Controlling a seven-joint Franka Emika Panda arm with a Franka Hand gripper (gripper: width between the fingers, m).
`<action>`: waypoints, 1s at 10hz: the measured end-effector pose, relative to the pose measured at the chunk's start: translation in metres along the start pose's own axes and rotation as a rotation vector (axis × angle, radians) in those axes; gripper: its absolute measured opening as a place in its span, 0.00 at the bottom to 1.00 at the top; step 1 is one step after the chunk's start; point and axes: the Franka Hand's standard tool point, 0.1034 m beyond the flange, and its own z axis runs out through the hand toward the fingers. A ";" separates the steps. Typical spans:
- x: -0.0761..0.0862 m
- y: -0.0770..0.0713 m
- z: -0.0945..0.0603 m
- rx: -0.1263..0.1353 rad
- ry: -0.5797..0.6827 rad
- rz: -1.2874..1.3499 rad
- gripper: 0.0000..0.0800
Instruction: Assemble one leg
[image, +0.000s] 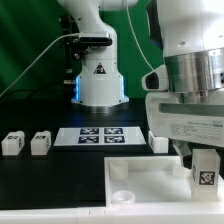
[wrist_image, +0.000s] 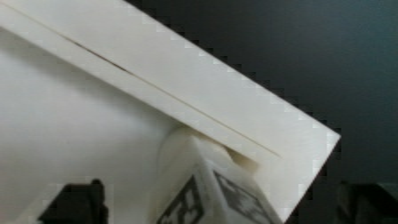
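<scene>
One small white plastic leg block (image: 205, 167) with a black-and-white tag stands between my open gripper (image: 203, 160) fingers, right over the big flat white panel's (image: 150, 172) corner.

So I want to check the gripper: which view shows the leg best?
The exterior view: the leg, tag facing out, stands between the open pincer fingers over the panel. The wrist view shows only part of it near the panel's corner.
</scene>
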 end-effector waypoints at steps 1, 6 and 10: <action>0.001 0.000 0.000 -0.002 0.002 -0.132 0.81; 0.006 -0.003 -0.005 -0.075 0.033 -0.654 0.81; 0.005 -0.001 -0.004 -0.068 0.034 -0.396 0.37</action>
